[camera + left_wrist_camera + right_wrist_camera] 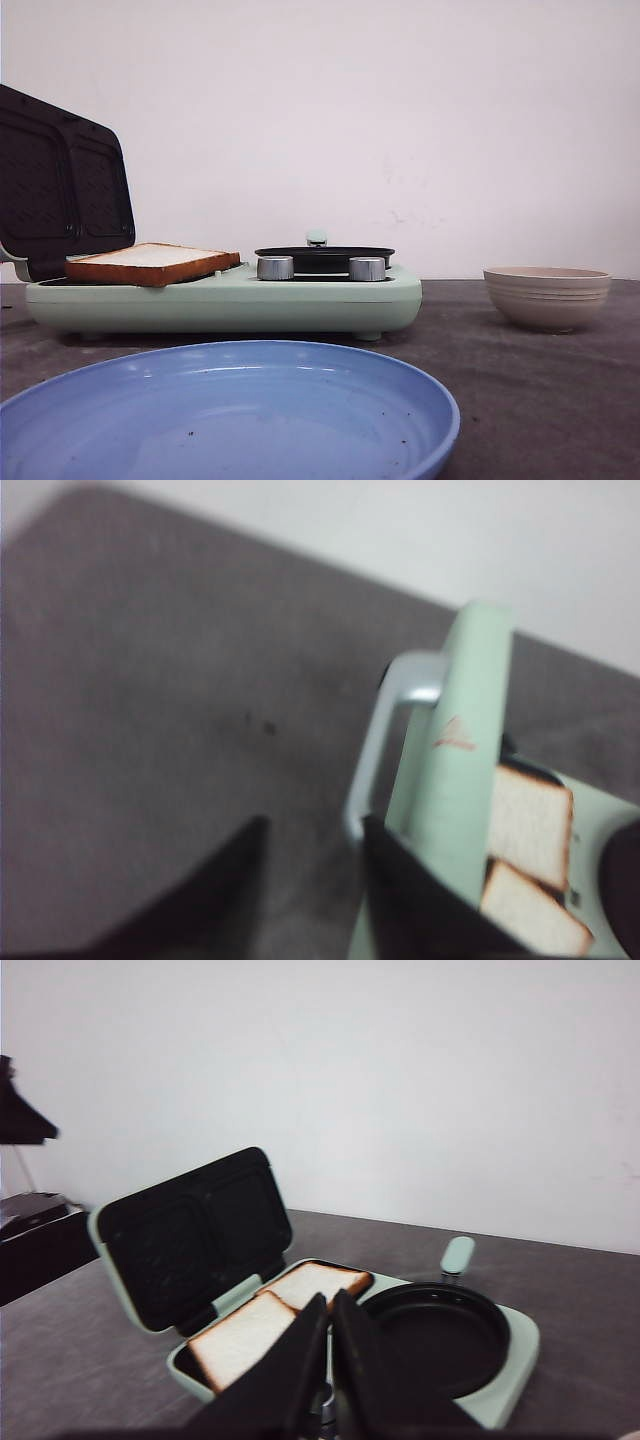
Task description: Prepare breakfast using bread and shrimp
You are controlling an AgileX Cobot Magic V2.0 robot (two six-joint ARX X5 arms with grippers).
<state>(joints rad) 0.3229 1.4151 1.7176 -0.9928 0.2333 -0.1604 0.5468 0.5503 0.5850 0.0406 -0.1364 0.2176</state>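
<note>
Two slices of bread (245,1338) (318,1282) lie side by side on the mint-green sandwich maker's (230,300) lower plate; the front view shows them edge-on as one slab (150,262). Its dark lid (60,190) stands open. My left gripper (315,825) is open and empty behind the lid's green edge (465,740), one finger (400,880) beside the silver lid handle (385,730); the view is blurred. My right gripper (331,1298) is shut and empty, above the maker's front. No shrimp shows in any view. Neither gripper appears in the front view.
A black round pan (440,1335) sits on the maker's right half, with two silver knobs (275,267) (367,268) in front. A beige ribbed bowl (547,295) stands at the right; its inside is hidden. A blue plate (230,410) lies nearest the camera.
</note>
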